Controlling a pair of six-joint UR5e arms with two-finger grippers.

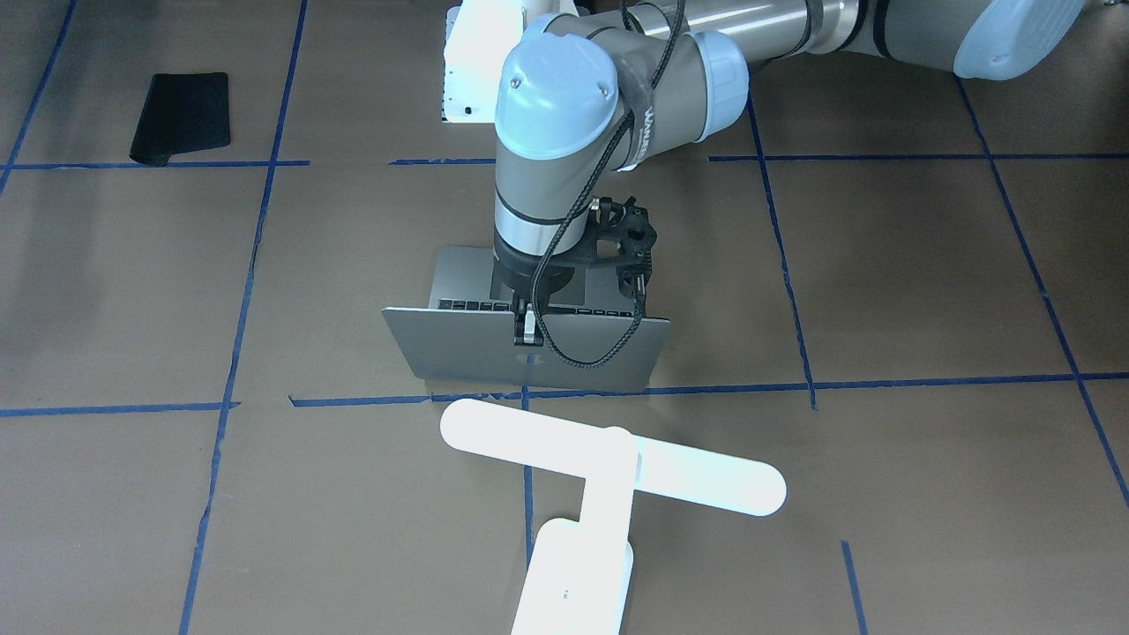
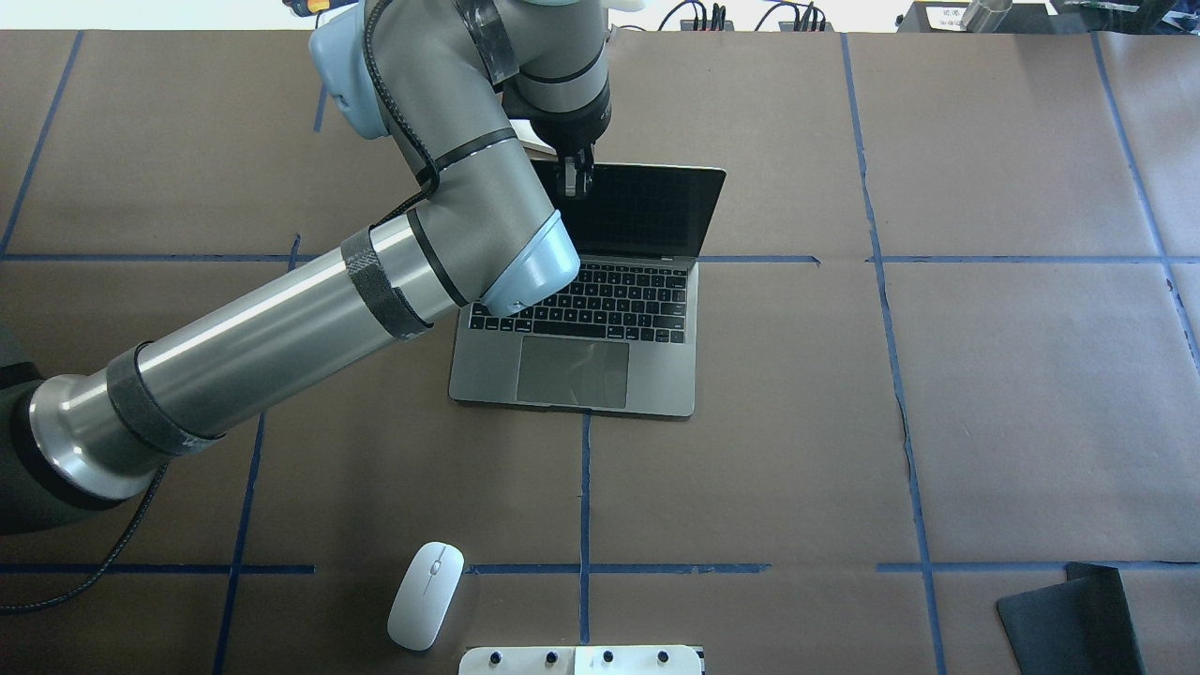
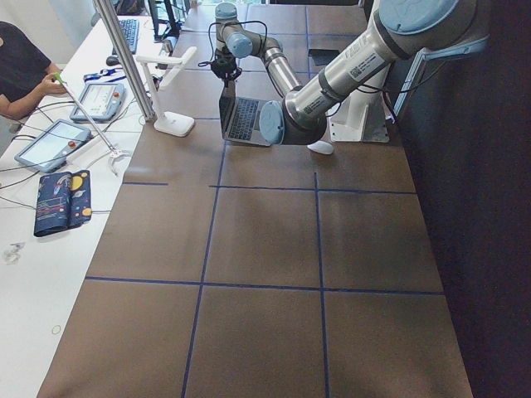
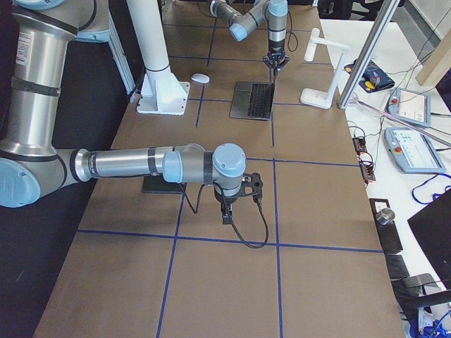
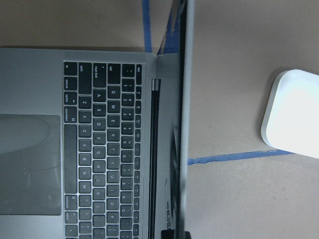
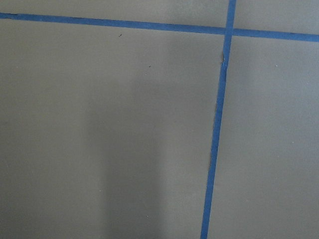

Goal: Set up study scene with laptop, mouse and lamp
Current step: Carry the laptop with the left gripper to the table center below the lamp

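The grey laptop (image 2: 572, 370) stands open in the middle of the table, its screen upright. My left gripper (image 2: 574, 178) points down onto the top edge of the lid (image 1: 459, 348), at the middle, and is shut on it; the left wrist view shows the lid edge-on beside the keys (image 5: 99, 139). The white mouse (image 2: 426, 581) lies on the table near the robot's base, apart from the laptop. The white T-shaped lamp (image 1: 613, 459) stands behind the laptop's screen; its base also shows in the left wrist view (image 5: 294, 112). My right gripper (image 4: 227, 213) hangs over bare table far to the right; I cannot tell whether it is open or shut.
A black floppy mat (image 2: 1069, 619) lies at the near right corner. The white bolted pedestal (image 2: 581, 659) stands at the near edge beside the mouse. Blue tape lines cross the brown table. An operators' bench with tablets (image 4: 412, 148) runs along the far side.
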